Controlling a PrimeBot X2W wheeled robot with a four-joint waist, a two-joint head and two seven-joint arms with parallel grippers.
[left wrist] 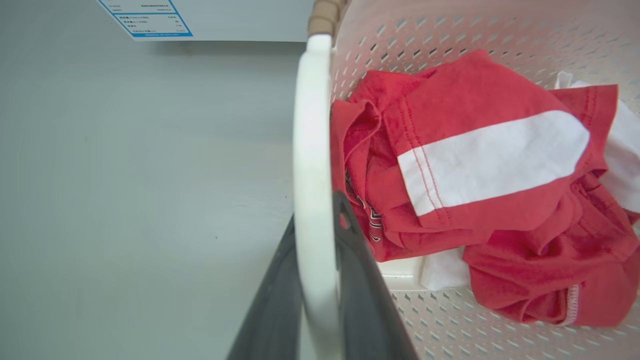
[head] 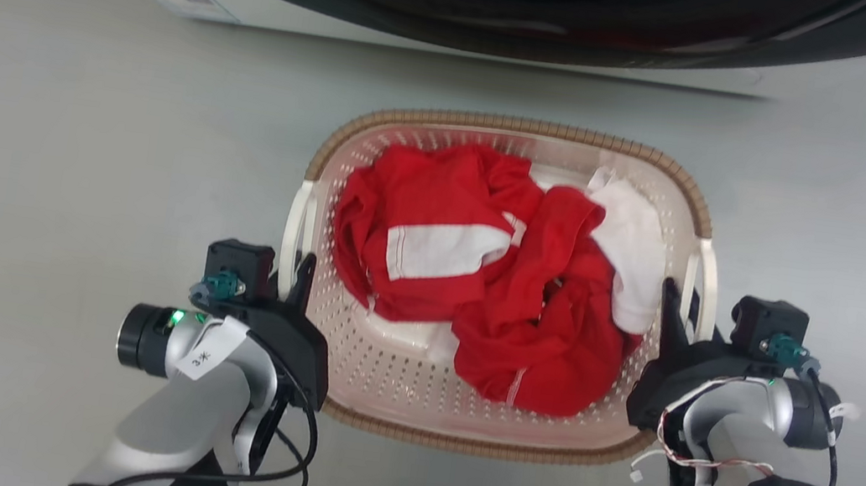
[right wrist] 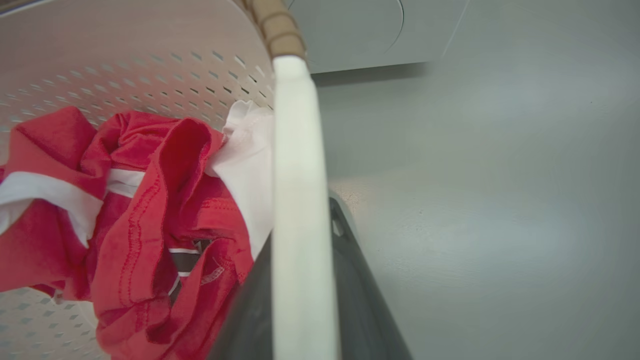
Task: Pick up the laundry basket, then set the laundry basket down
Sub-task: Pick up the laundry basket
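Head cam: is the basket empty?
No, red clothes and a white garment lie heaped inside the laundry basket.

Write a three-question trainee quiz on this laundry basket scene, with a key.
1. True or false: the left gripper has one finger on each side of the laundry basket's white handle.
2. Most of the clothing in the basket is: A blue, B red, C green.
3. Fill in: the basket's woven-look rim is ___ in colour.
Key: 1 true; 2 B; 3 brown.
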